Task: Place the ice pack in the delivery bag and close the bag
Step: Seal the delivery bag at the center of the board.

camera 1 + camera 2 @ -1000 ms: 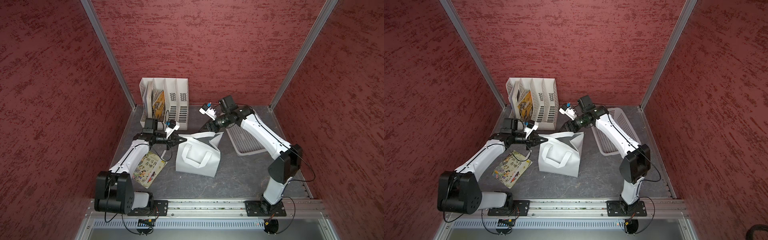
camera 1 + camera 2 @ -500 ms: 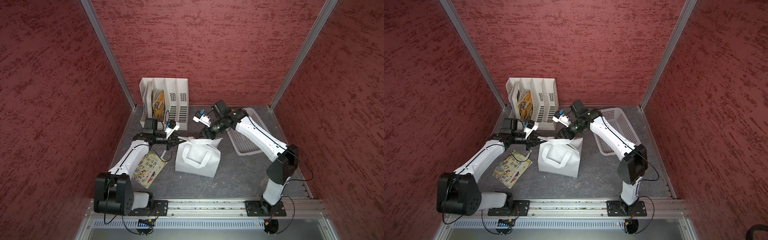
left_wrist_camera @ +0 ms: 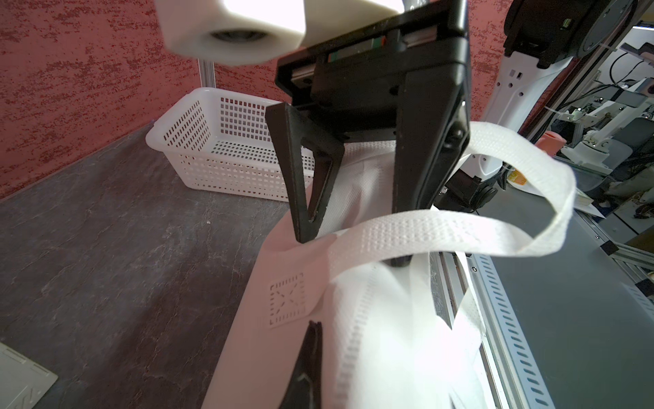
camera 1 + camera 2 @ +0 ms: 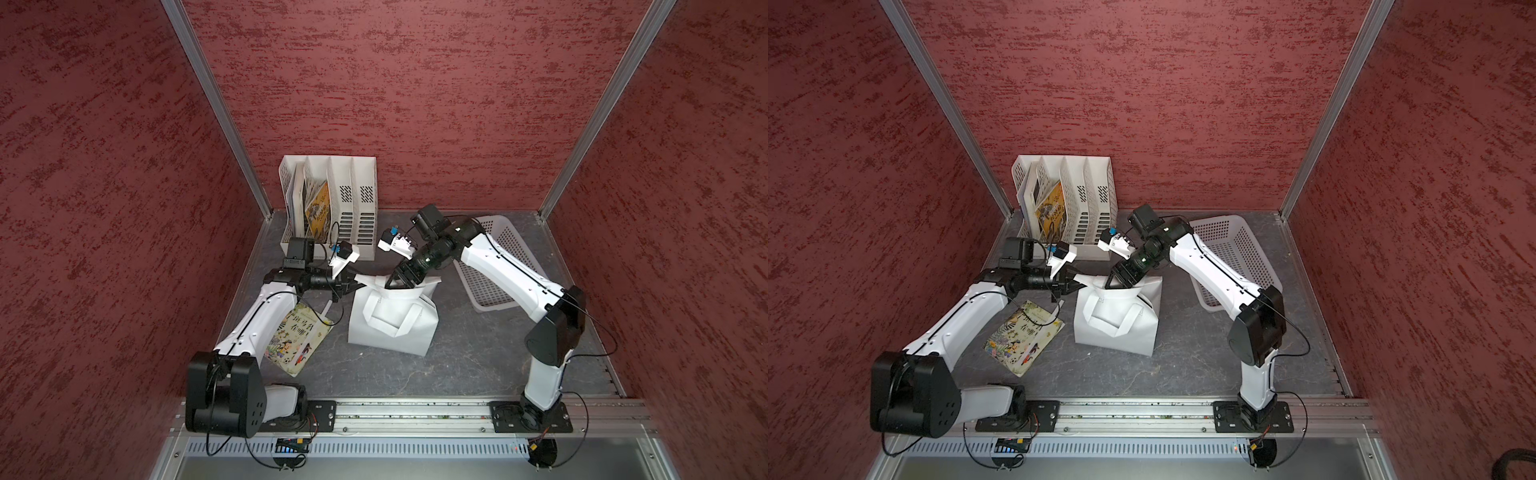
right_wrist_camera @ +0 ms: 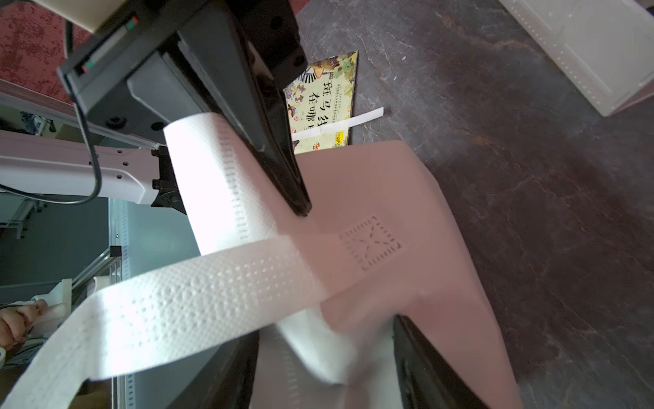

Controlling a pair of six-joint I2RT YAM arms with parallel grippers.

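Delivery bag [image 4: 390, 328] stands on grey tabletop [image 4: 457, 365]. L gripper [image 3: 314, 327] pinched tight on its rim. R gripper [image 3: 350, 251]: jaws apart at bag mouth, prob. straddling rim. Book [image 5: 323, 102] cover reads "斑马…在哪…", rest hidden.

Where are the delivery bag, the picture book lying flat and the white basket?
delivery bag [image 4: 419, 336]: a top view, front wall beside the handle.
picture book [image 4: 299, 345]: a top view, middle of cover.
white basket [image 3: 230, 170]: left wrist view, perforated side wall.

Right gripper [image 4: 394, 284] blocks the mouth of the delivery bag [image 4: 390, 332]; 1 handle [image 3: 442, 223] loops across; basket [image 4: 494, 305], book [image 4: 299, 340] alongside; front floor [image 4: 457, 365] open.
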